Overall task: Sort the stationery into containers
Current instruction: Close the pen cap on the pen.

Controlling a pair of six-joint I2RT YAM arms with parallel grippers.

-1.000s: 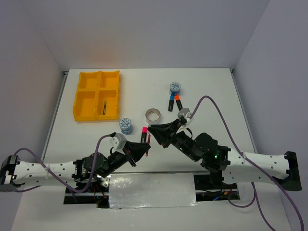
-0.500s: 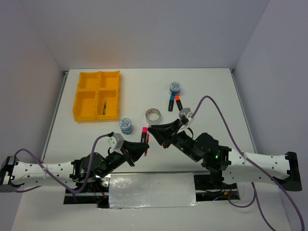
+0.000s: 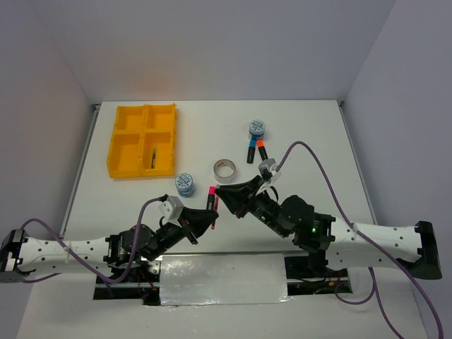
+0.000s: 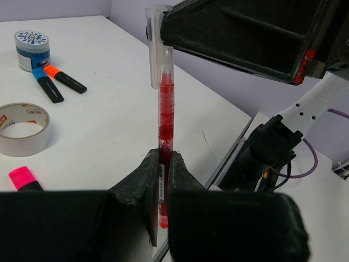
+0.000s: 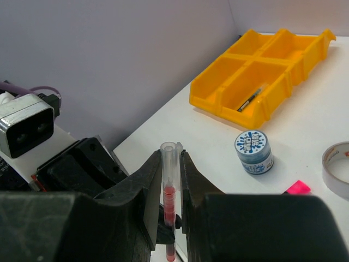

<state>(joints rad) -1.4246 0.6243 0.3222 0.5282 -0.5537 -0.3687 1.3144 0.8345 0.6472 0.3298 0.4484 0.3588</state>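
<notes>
Highlighters [image 3: 250, 152] three, blue jars two, red pen [image 4: 166, 109] one

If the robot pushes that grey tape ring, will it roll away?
Probably not. The tape ring lies flat on the table, so a push would likely make it slide, not roll. It looks hollow and thin-walled, so it is probably light and easy to shove. Stood on its edge, it could well roll.

two jars with patterned lids, one grey tape ring [image 3: 225, 168], three highlighters [image 3: 211, 195] [image 3: 251, 151] [image 3: 261, 150], two pens [image 4: 166, 109] [image 3: 152, 156], one tray [image 3: 127, 152]
</notes>
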